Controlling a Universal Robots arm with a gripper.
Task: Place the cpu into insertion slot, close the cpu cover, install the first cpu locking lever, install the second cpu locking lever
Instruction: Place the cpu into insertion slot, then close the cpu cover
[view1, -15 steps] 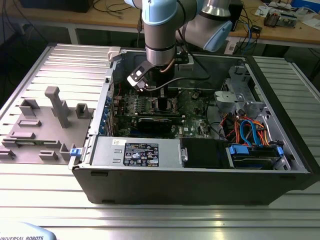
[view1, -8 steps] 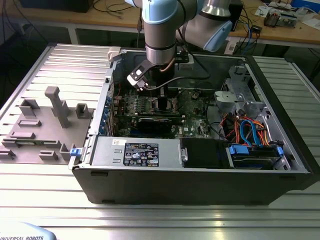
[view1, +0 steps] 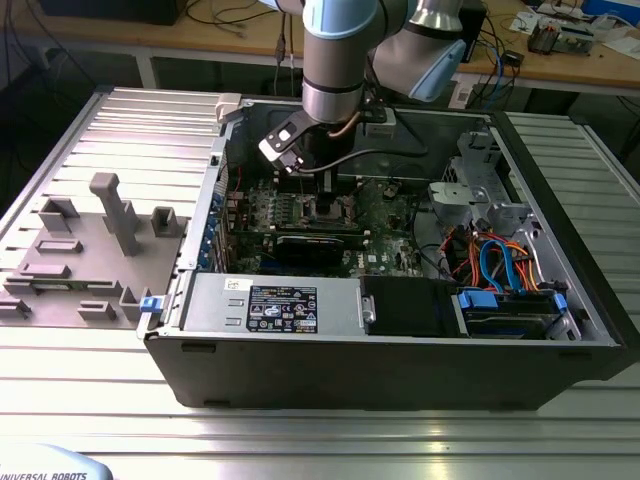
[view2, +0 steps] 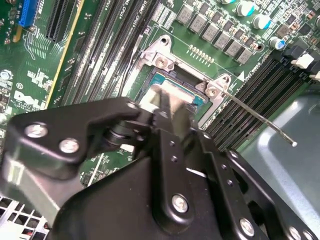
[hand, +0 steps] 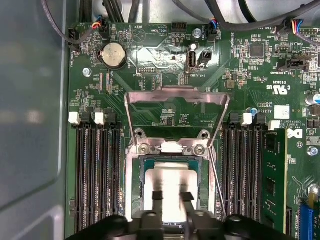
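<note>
Gripper (hand: 171, 197) hovers, slightly parted and grasping nothing, over the cpu (hand: 170, 175) lying in the insertion slot (hand: 133, 187). Cpu cover (hand: 175, 96) stands raised

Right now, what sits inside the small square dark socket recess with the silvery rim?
The flat square silver-grey cpu sits in the insertion slot. The black gripper covers one edge of it, and the cpu hides the slot's floor.

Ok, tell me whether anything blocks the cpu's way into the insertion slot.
Nothing visible does. The cpu cover stands open, clear of the insertion slot, and the cpu lies right over it under the gripper.
</note>
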